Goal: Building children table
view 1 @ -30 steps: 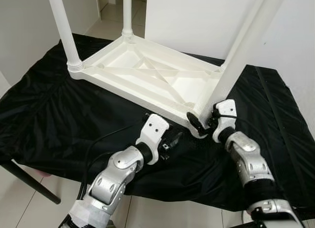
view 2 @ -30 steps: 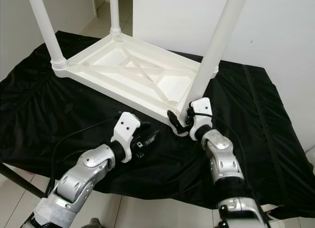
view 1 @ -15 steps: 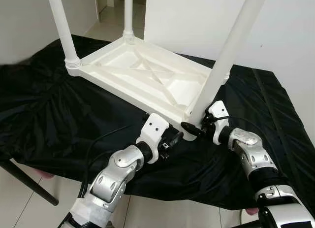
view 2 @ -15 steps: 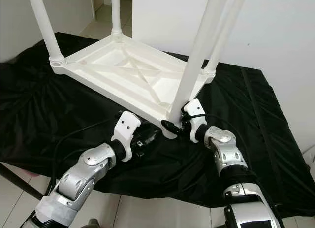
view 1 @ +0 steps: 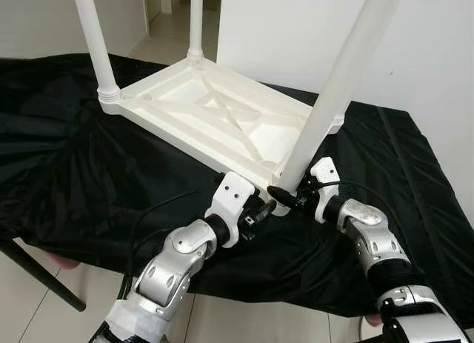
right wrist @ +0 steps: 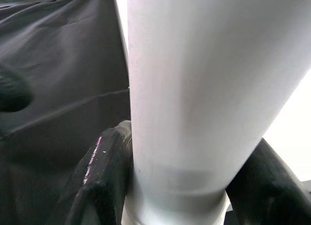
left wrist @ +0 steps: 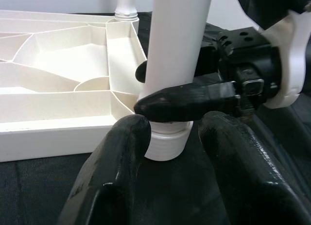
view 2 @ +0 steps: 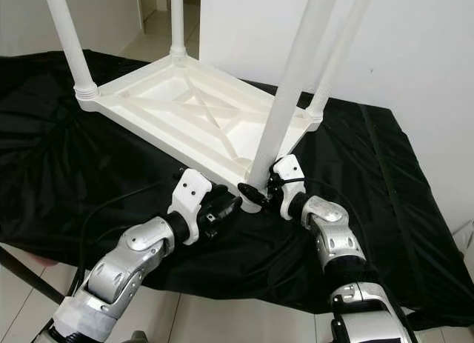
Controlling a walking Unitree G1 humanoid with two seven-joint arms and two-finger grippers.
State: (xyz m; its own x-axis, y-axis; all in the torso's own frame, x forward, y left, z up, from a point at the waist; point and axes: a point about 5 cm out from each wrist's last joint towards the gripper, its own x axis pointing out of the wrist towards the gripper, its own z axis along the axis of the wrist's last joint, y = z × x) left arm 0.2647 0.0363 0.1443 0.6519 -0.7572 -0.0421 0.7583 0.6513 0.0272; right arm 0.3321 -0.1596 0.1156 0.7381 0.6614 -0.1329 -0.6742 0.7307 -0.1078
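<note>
Left gripper (view 1: 261, 210) sits at the near edge of the worktop (view 1: 89, 172), which is draped in black cloth. Its jaws are parted, fingertips just short of the threaded collar (left wrist: 167, 142) at the foot of the near leg (view 1: 326, 106), and they do not look closed on it. The left arm reaches in low from near-left, forearm angled up toward the corner.

Right gripper (view 1: 292, 197) comes in from the near right, just beside the left one. Its jaws are clamped round the base of the same leg, fingers (right wrist: 104, 181) on both sides of the white tube. Right elbow is bent, wrist turned inward toward the corner.

The upturned white table top (view 1: 215, 121) lies flat on the cloth with its ribbed underside up. The near leg stands in its near-right corner socket, long axis running up and tilting slightly right. Right arm has the hold; left is close but stops just short of the joint. The leg is probably being seated or screwed in at this corner.

Farther back, three more legs stand up: far-left leg (view 1: 92, 43), far leg (view 1: 195, 21) and far-right leg (view 2: 337, 54).
</note>
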